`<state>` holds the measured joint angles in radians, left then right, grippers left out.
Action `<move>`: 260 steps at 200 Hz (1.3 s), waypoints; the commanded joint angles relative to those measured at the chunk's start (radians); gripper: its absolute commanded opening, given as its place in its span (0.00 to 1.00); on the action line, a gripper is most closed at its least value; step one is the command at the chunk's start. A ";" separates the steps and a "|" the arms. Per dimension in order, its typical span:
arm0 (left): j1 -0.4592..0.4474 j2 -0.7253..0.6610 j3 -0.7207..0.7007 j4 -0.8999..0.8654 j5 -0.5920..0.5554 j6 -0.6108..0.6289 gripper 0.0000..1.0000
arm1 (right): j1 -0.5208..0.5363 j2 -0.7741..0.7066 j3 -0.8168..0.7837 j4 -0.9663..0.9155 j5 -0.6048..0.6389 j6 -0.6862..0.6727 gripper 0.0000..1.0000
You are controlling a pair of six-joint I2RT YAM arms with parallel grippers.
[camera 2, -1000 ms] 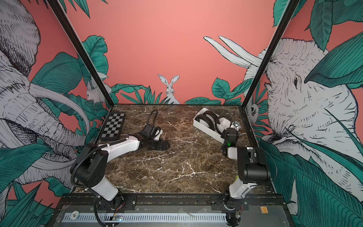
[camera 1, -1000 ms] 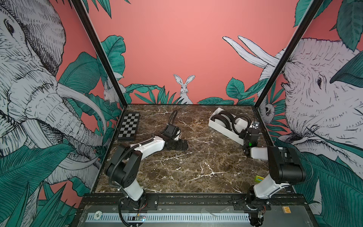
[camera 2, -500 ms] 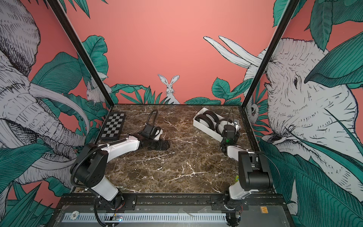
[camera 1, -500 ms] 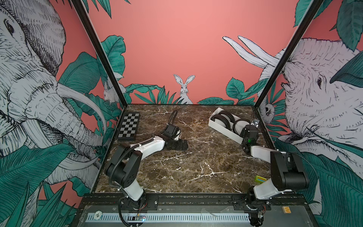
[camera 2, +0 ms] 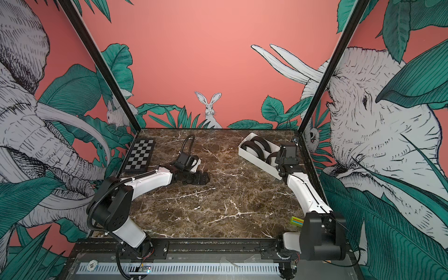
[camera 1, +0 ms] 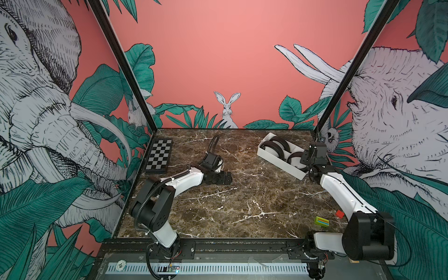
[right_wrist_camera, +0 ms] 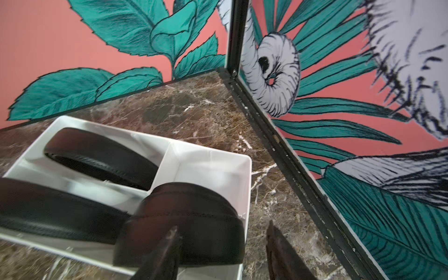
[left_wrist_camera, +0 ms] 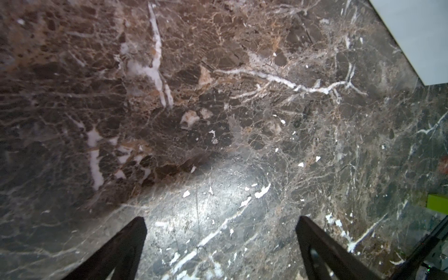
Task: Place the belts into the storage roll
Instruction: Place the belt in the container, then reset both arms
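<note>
The storage roll (camera 1: pixel 278 162) sits at the far right of the table (camera 1: pixel 242 206), close to the black side rail (right_wrist_camera: pixel 284 155) — only a thin strip of table lies between. Its long side runs slantwise, from the back middle toward the right wall. The three belts (camera 1: pixel 282 145) stand coiled inside it. The right gripper (right_wrist_camera: pixel 223 225) hangs over its near end, jaws apart, holding nothing. The left gripper (left_wrist_camera: pixel 219 218) gapes wide over bare brown table — plenty of room.

High front stereo; wrist cams close-up
</note>
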<state>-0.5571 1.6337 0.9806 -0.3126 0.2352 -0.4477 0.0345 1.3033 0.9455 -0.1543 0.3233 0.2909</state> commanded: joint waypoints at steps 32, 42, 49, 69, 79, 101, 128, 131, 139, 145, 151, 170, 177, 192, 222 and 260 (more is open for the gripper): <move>0.047 -0.125 0.106 -0.171 -0.192 0.156 0.99 | 0.048 -0.113 -0.040 -0.116 -0.208 -0.110 0.72; 0.071 -0.150 0.117 -0.194 -0.231 0.193 0.99 | 0.068 -0.133 -0.055 -0.118 -0.221 -0.128 0.76; 0.089 -0.169 0.118 -0.206 -0.263 0.221 0.99 | 0.086 -0.146 -0.074 -0.112 -0.225 -0.142 0.78; 0.137 -0.239 0.078 -0.166 -0.383 0.325 0.99 | 0.112 -0.193 -0.147 -0.056 -0.240 -0.152 0.84; 0.168 -0.277 0.045 -0.126 -0.432 0.371 0.99 | 0.114 -0.210 -0.190 -0.016 -0.253 -0.150 0.87; 0.277 -0.343 -0.013 -0.058 -0.459 0.410 0.99 | 0.118 -0.214 -0.252 0.041 -0.272 -0.169 0.96; 0.376 -0.426 -0.177 0.142 -0.474 0.497 0.99 | 0.118 -0.212 -0.360 0.181 -0.249 -0.226 0.99; 0.388 -0.433 -0.197 0.163 -0.465 0.501 0.99 | 0.119 -0.210 -0.371 0.199 -0.248 -0.234 0.99; 0.423 -0.448 -0.248 0.229 -0.442 0.505 0.99 | 0.118 -0.202 -0.399 0.244 -0.244 -0.256 0.98; 0.451 -0.454 -0.281 0.272 -0.412 0.503 0.99 | 0.119 -0.198 -0.419 0.280 -0.231 -0.269 0.99; 0.471 -0.457 -0.310 0.309 -0.385 0.508 0.99 | 0.118 -0.192 -0.439 0.311 -0.220 -0.285 0.98; 0.486 -0.450 -0.389 0.457 -0.371 0.555 0.99 | 0.114 -0.151 -0.486 0.433 -0.202 -0.330 0.99; 0.487 -0.440 -0.419 0.526 -0.372 0.563 0.99 | 0.114 -0.133 -0.502 0.482 -0.198 -0.346 0.99; 0.492 -0.402 -0.472 0.665 -0.355 0.570 0.99 | 0.109 -0.086 -0.533 0.601 -0.187 -0.359 0.99; 0.494 -0.323 -0.522 0.882 -0.329 0.576 0.99 | 0.084 0.009 -0.560 0.779 -0.222 -0.375 0.99; 0.506 -0.203 -0.564 1.072 -0.310 0.556 0.99 | 0.046 0.088 -0.568 0.919 -0.281 -0.393 0.99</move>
<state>-0.0582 1.3788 0.4511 0.5377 -0.0994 0.0998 0.1081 1.3540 0.3645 0.5701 0.0853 -0.0795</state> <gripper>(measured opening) 0.989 0.989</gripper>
